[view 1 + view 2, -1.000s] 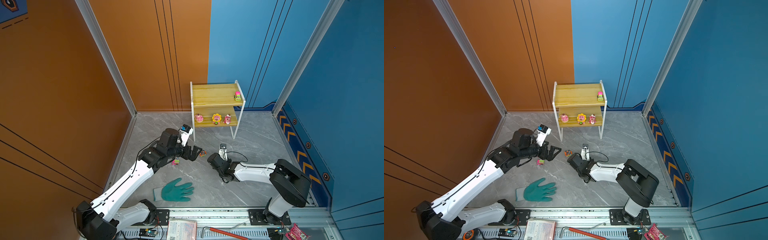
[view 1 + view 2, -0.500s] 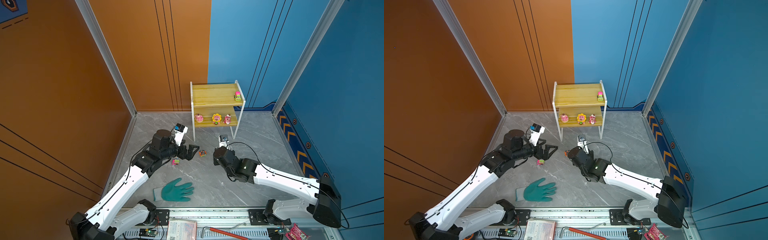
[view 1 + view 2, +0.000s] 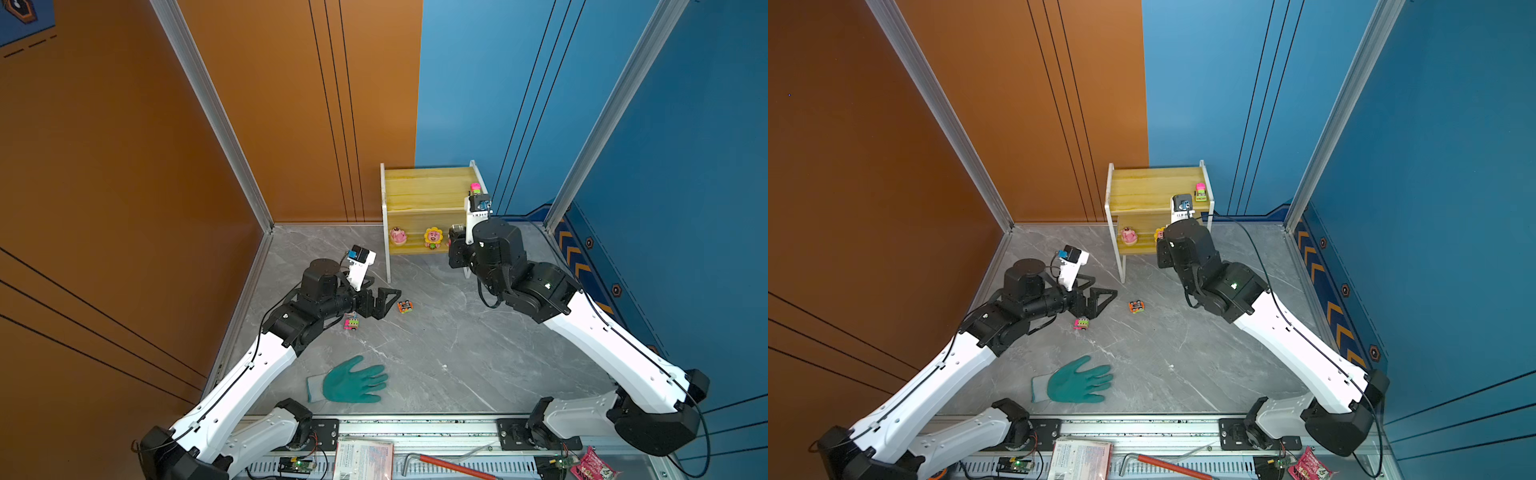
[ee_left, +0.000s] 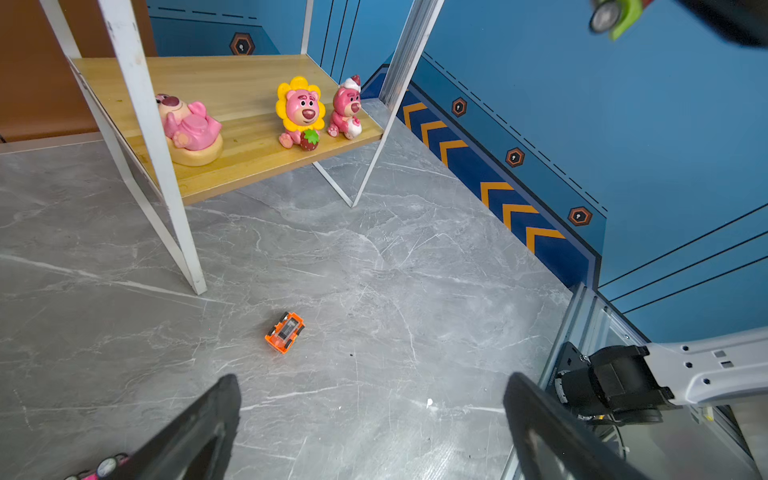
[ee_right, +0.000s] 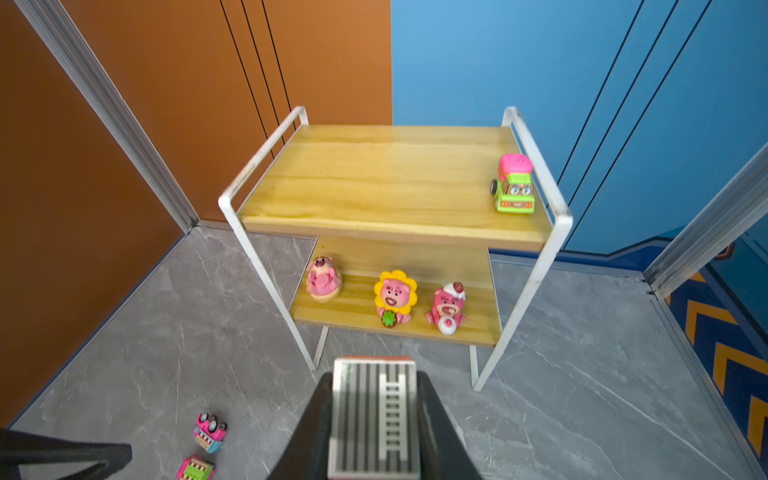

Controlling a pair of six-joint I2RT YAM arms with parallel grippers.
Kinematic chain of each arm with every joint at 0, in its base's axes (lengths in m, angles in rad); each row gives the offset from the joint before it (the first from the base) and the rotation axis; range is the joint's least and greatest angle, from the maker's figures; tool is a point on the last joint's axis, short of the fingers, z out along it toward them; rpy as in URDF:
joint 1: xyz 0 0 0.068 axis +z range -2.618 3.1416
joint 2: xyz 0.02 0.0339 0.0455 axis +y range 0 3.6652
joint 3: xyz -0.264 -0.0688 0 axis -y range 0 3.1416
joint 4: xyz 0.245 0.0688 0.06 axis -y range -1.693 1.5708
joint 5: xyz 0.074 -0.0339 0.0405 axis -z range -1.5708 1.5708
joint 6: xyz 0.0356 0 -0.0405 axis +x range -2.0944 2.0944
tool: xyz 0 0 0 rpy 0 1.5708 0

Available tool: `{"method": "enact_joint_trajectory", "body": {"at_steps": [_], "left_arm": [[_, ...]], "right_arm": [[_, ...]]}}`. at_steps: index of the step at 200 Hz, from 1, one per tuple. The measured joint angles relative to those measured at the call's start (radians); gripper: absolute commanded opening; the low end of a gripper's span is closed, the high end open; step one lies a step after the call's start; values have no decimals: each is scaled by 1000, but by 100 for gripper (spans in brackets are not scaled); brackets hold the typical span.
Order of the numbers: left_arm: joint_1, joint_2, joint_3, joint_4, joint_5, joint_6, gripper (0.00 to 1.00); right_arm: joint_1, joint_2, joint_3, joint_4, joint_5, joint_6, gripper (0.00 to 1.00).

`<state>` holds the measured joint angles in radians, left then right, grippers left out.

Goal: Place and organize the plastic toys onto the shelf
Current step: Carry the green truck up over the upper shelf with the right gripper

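Yellow-boarded shelf [image 5: 374, 174] at the far middle of the grey table [image 3: 436, 353], white frame upright. Done, by the look of it: three pink bears in a row on the lower board, namely reclining bear [image 5: 324, 279] at left, sunflower bear [image 5: 395, 297] in the middle, capped bear [image 5: 447, 307] at right, each apart from the next; green and pink car [image 5: 514, 185] alone at the far right of the upper board, just beside the frame rail. In hand: right end effector [image 5: 374, 374] closed to a narrow gap on a striped-roof car [image 5: 374, 428], raised in front of the shelf, near its right legs. Not yet shelved: orange car [image 3: 404, 306] on the table near the middle, in front of the shelf; upturned pink car [image 5: 210, 432], wheels up, and green-topped pink car [image 5: 195, 469] just beside it, both further left. Left end effector [image 3: 383, 302] spread fully wide, empty, high over the table close to that pair, orange car just beyond its tips. Judged about halfway: four of eight toys placed, a fifth gripped, three to fetch; upper board mostly bare, with room enough for a row of cars.
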<state>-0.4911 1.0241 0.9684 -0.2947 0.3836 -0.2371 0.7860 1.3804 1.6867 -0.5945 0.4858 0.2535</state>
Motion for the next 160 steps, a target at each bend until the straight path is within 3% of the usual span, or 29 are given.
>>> {"method": "enact_joint_trajectory", "body": {"at_steps": [34, 82, 160], "left_arm": [[-14, 40, 0, 0, -2, -8, 99], [-47, 74, -6, 0, -35, -14, 97], [-58, 95, -11, 0, -190, -10, 99]], "right_arm": [[-92, 120, 171, -71, -81, -64, 21], [-214, 231, 290, -126, -153, -113, 21], [-269, 372, 385, -112, -180, -146, 22]]}}
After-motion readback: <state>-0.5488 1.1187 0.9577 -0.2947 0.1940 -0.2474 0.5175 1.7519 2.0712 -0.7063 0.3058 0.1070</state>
